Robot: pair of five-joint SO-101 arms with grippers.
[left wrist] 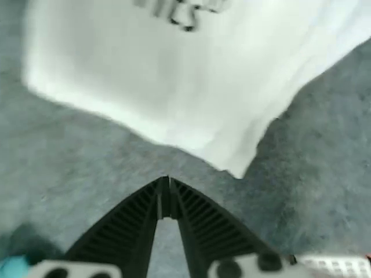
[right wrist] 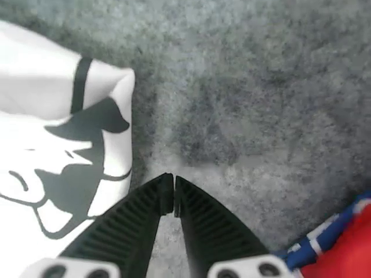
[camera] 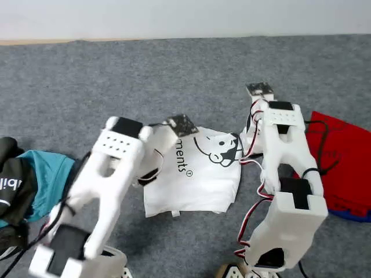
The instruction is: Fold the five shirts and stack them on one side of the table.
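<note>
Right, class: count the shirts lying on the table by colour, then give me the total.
white shirt: 1
red shirt: 1
blue shirt, mostly under the red: 1
teal shirt: 1
black shirt: 1
Total: 5

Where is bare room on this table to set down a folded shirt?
Most room: the far strip of the table, beyond the white shirt. A narrow gap between the white shirt and the red shirt holds the right gripper. Crowded: the near left, with the left arm, teal shirt and black shirt.
</note>
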